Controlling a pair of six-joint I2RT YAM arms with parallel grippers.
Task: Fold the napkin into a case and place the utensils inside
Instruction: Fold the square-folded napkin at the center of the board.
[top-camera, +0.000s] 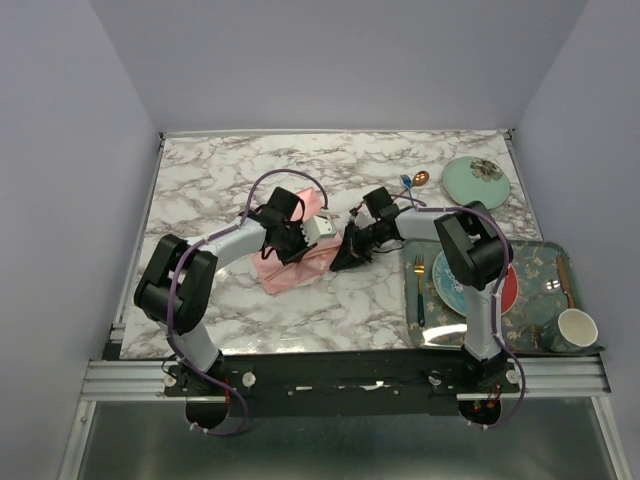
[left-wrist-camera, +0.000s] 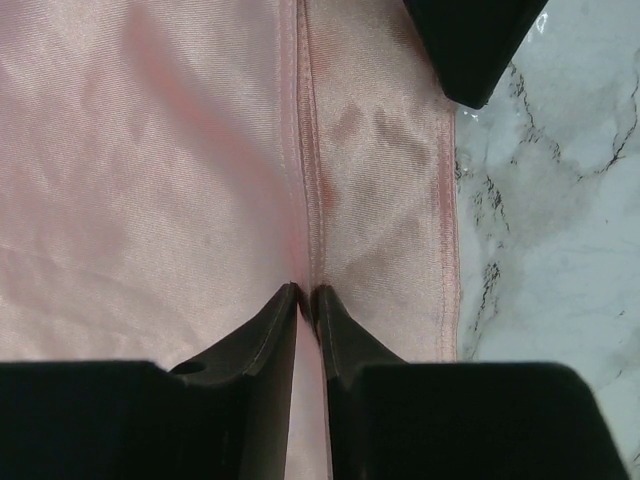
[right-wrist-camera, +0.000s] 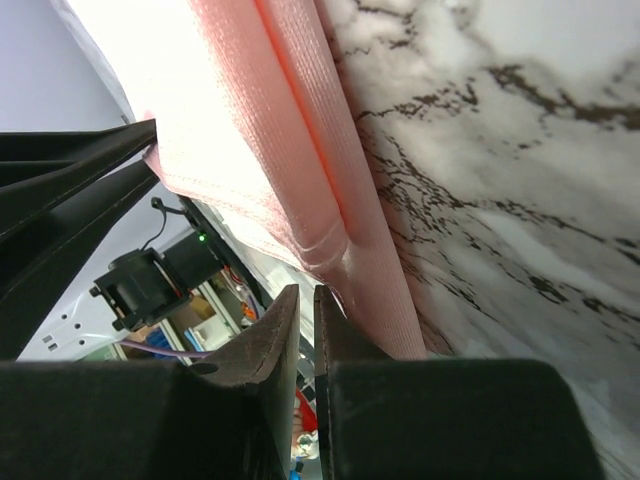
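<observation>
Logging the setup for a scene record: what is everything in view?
napkin: one, salmon pink, partly folded, table centre
spoon: one, copper, table's far side
blue fork: one, dark blue, beside the spoon
round dish: one, mint green, far right corner
tray: one, teal floral, right side
plate: one, blue and red, on tray
gold fork: one, teal handle, tray's left edge
brown-handled utensil: one, brown, tray's right side
cup: one, pale, tray's near right corner
table: one, white marble, beneath all
left gripper: one, black, shut on the napkin
right gripper: one, black, shut beside the napkin
</observation>
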